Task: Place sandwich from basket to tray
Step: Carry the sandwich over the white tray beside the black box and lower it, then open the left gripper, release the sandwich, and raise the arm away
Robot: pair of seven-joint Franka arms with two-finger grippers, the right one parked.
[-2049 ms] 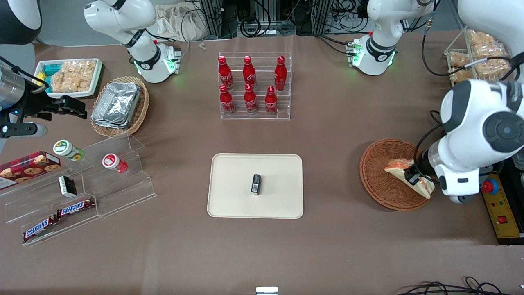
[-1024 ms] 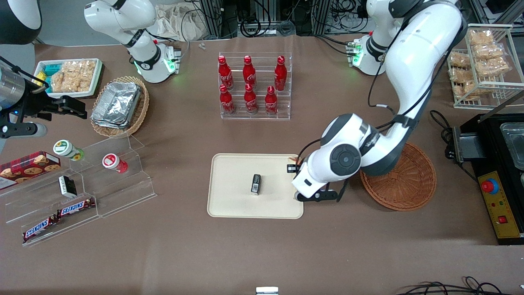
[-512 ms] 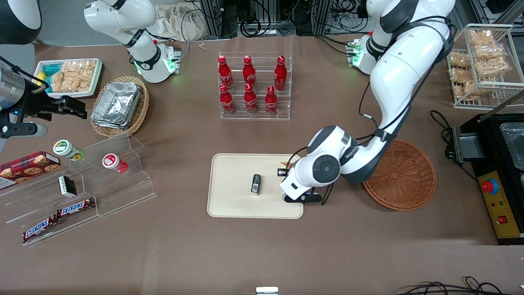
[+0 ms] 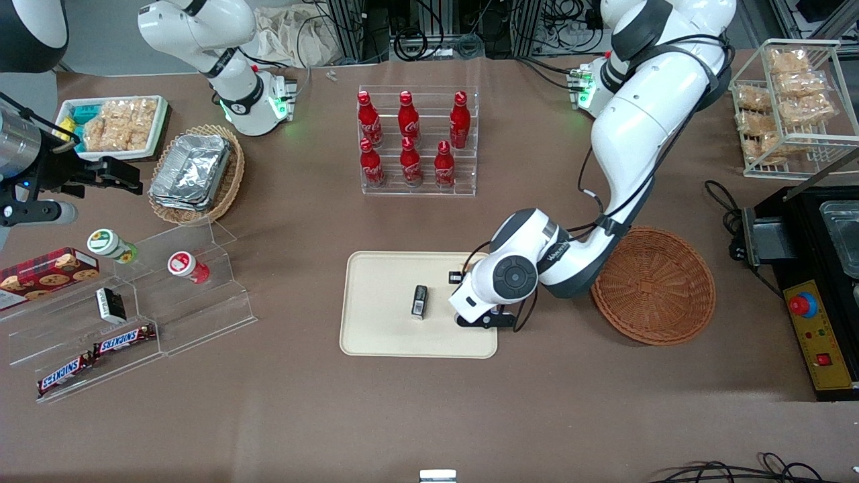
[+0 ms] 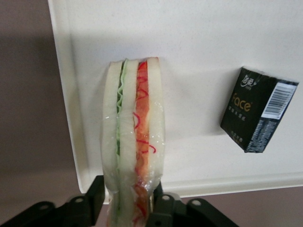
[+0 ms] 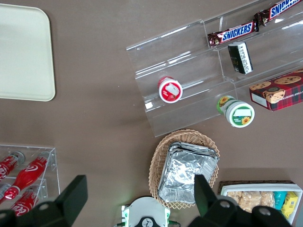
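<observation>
The sandwich (image 5: 132, 142), a plastic-wrapped wedge of white bread with green and orange-red layers, stands on edge between the fingers of my left gripper (image 5: 130, 198), which is shut on it. It hangs over the cream tray (image 5: 213, 47), close to the tray's rim on the basket's side. In the front view the arm's wrist (image 4: 503, 282) sits over that edge of the tray (image 4: 382, 322) and hides the sandwich. The round reddish-brown basket (image 4: 654, 285) lies beside the tray toward the working arm's end, with nothing in it.
A small black box (image 4: 420, 301) lies on the tray's middle, close beside the sandwich (image 5: 258, 109). A rack of red bottles (image 4: 417, 141) stands farther from the front camera. An acrylic stepped shelf (image 4: 134, 302) and a tan basket of foil containers (image 4: 198, 173) lie toward the parked arm's end.
The left arm has carried the sandwich out of the basket to above the tray's edge. Over the last half second it crept a little farther over the tray.
</observation>
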